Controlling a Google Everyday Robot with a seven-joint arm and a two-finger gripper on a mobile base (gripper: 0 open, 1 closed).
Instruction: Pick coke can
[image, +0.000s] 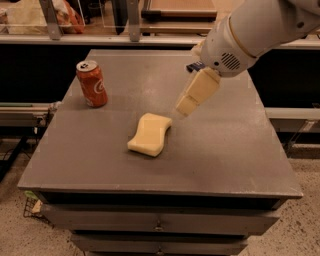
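The coke can (92, 83), orange-red with white curly lettering and a silver top, stands upright near the left edge of the grey table (220, 155). My gripper (186, 106), with pale cream fingers, hangs above the middle of the table, just right of and above the pale yellow sponge (150, 133). It is well to the right of the can and touches nothing. The white arm reaches in from the upper right.
The flat black packet (195, 65) lies at the back of the table, mostly hidden behind my arm. A shelf with a bag (65, 15) runs behind the table. Drawers sit under the table's front edge.
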